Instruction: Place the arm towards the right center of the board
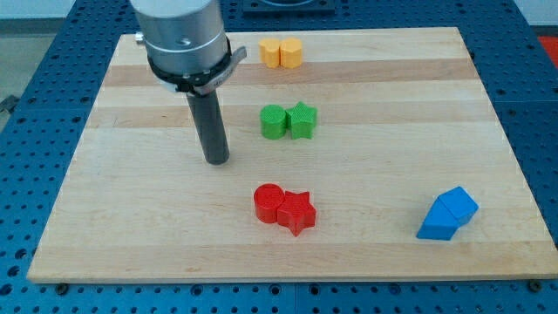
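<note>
On the left-centre of the wooden board [131,218], my tip [217,161] is resting well apart from every block, touching and pushing nothing; there are no jaws to open. The right centre is lying bare, between the green cylinder [274,121] and green star [302,119] and the blue blocks [447,214]. Nothing is needing gripping; the stiff rod is likely sliding freely across smooth wood.

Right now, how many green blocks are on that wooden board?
2. A green cylinder and a green star sit touching near the board's centre, to the view's right of my tip. None seem hidden.
</note>
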Tool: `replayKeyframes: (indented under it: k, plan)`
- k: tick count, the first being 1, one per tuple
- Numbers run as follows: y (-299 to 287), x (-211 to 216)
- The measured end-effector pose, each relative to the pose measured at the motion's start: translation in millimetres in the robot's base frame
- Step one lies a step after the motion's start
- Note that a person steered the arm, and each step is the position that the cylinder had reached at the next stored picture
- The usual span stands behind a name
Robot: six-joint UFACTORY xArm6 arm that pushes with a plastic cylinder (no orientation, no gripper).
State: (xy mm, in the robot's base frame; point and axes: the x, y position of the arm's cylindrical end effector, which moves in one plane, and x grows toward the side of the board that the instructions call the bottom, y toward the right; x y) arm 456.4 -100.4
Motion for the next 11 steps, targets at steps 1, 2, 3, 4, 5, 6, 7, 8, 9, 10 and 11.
replayKeyframes:
  k: [1,2,3,4,5,6,7,8,9,10,11]
  plan:
    - [25,-6]
    - [74,-2]
    - [122,-2]
    - [165,-5]
    - [195,-7]
    - [216,-15]
    - [218,-31]
    - [213,-38]
    - [268,-35]
    - [351,-34]
    - [419,8]
